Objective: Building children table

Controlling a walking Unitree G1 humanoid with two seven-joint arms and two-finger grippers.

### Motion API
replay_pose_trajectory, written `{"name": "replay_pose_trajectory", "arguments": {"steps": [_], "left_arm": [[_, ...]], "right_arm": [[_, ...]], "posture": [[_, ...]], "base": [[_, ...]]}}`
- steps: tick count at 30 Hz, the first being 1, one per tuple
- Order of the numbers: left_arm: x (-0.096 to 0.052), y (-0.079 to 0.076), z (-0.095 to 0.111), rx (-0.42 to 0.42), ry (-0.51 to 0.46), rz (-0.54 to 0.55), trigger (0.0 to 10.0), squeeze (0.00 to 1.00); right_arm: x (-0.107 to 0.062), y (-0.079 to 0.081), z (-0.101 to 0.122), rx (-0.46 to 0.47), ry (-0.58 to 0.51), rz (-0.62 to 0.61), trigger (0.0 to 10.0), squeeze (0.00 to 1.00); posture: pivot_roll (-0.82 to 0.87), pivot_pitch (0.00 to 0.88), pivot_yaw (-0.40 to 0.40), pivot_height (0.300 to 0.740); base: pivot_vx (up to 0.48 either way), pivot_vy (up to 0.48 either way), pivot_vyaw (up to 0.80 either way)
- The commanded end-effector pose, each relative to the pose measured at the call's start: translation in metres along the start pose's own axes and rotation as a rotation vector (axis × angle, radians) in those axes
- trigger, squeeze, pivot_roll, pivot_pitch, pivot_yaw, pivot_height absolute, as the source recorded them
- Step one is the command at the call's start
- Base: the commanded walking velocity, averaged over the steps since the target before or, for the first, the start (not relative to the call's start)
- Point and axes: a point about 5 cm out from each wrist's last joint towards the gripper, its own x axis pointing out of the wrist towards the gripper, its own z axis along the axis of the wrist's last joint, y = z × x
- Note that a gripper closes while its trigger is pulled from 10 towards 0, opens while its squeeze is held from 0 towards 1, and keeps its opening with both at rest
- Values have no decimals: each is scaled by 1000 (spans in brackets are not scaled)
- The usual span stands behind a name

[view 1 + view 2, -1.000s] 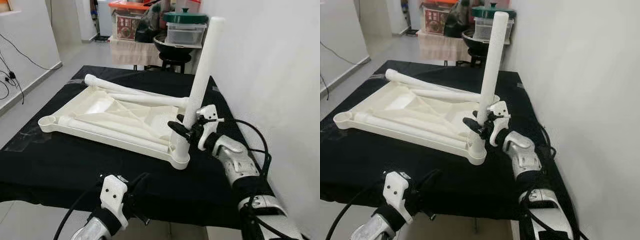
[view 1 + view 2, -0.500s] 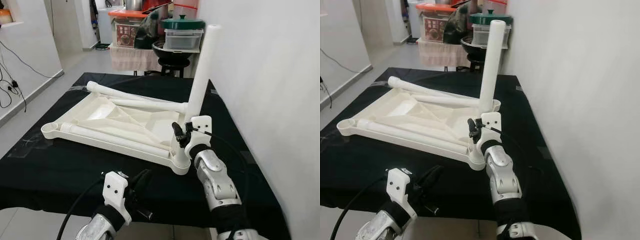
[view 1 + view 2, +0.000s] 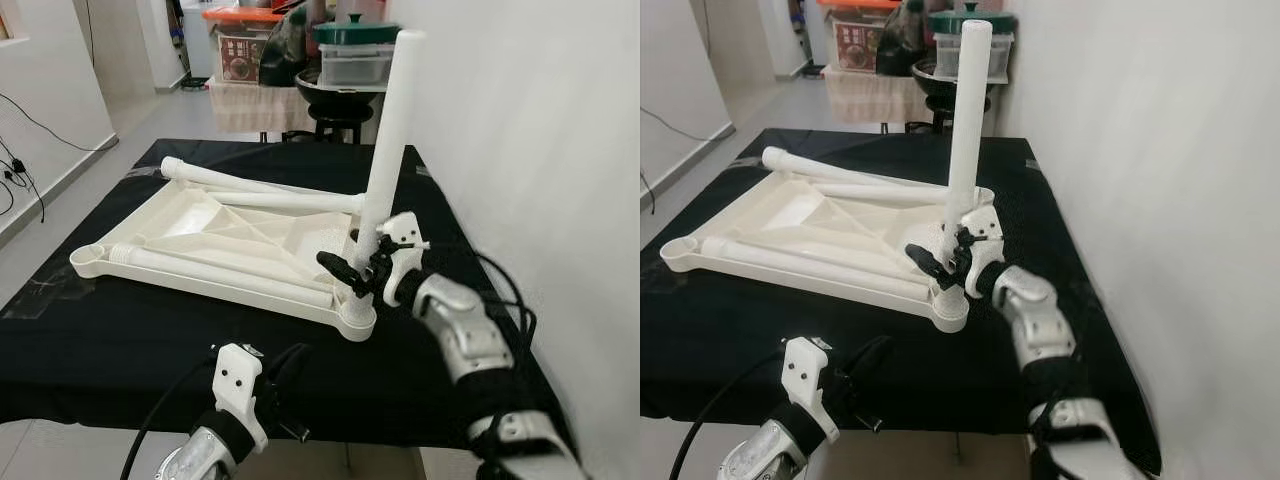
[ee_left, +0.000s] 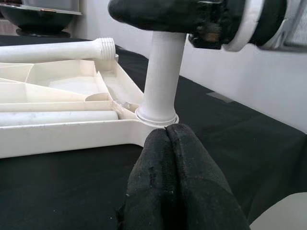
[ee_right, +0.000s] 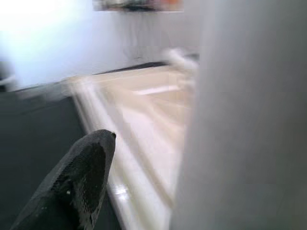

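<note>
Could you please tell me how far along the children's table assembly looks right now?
One leg already stands upright in the near right corner socket of the upside-down tabletop. The right end effector is at its base, fingers spread around it. Three loose legs lie on the tabletop, not yet fitted. The left end effector waits shut at the near edge.

1. The right wrist view is all blurry; the white leg [image 5: 240, 120] is a gray smear cut off at the edge
2. The right gripper [image 3: 358, 268] hides part of the leg; its far finger is hidden
</note>
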Motion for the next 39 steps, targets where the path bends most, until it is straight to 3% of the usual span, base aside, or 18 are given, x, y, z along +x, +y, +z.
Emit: {"name": "replay_pose_trajectory", "arguments": {"steps": [1,4,5,7,8,16,19,21,23,24,25,26,27,28,32,36,38,39], "left_arm": [[2,0,-3,-9,20,-6,10000,0],[2,0,-4,-9,20,-5,10000,0],[2,-1,-4,-9,21,-6,10000,0],[2,-1,-4,-9,21,-6,10000,0],[2,-1,-4,-8,21,-6,10000,0],[1,-1,-4,-10,21,-6,10000,0],[1,-2,-4,-13,21,-8,10000,0],[1,-2,-4,-13,21,-8,10000,0],[0,-2,-4,-14,22,-8,10000,0],[-1,-2,-4,-14,22,-7,10000,0],[-1,-2,-4,-14,22,-7,10000,0],[-2,-3,-4,-13,21,-5,10000,0],[-2,-3,-4,-13,21,-5,10000,0],[-2,-2,-3,-11,21,-3,10000,0],[-2,-2,-3,-14,21,-2,10000,0],[-2,-2,-4,-14,20,1,10000,0],[-1,-2,-3,-14,17,7,10000,0],[-1,-2,-3,-14,17,7,10000,0]], "right_arm": [[5,8,0,-35,39,218,10000,0],[4,7,-1,-30,52,247,10000,0],[5,5,-1,-12,56,244,2745,0],[5,5,-1,-12,56,244,2745,0],[4,3,-2,14,50,242,0,0],[-4,-4,-9,54,23,220,0,0],[-8,-6,-19,73,20,95,0,0],[-8,-6,-19,73,20,95,0,0],[-8,0,-29,119,25,2,0,0],[-7,1,-43,161,52,-287,0,0],[-7,1,-43,161,52,-287,0,0],[-11,21,-63,241,102,-531,0,0],[-11,21,-63,241,102,-531,0,0],[-12,40,-74,267,151,-640,0,0],[-7,48,-77,245,180,-661,0,0],[0,42,-71,222,169,-631,0,0],[9,33,-60,185,152,-583,10000,0],[9,33,-60,185,152,-583,10000,0]], "posture": [[93,0,-57,740],[95,0,-56,740],[96,0,-57,740],[96,0,-57,740],[98,0,-58,740],[87,0,-51,740],[85,0,-56,740],[85,0,-56,740],[86,0,-68,740],[87,0,-71,740],[87,0,-71,740],[88,0,-73,740],[88,0,-73,740],[89,0,-62,740],[82,0,-68,740],[75,0,-61,740],[75,0,-60,740],[75,0,-60,740]], "base": [[0,0,0],[0,0,0],[0,0,0],[0,0,0],[0,0,0],[0,0,0],[0,0,0],[0,0,0],[0,0,0],[0,0,0],[0,0,0],[0,0,0],[0,0,0],[0,0,0],[0,0,0],[0,0,0],[0,0,0],[0,0,0]]}}
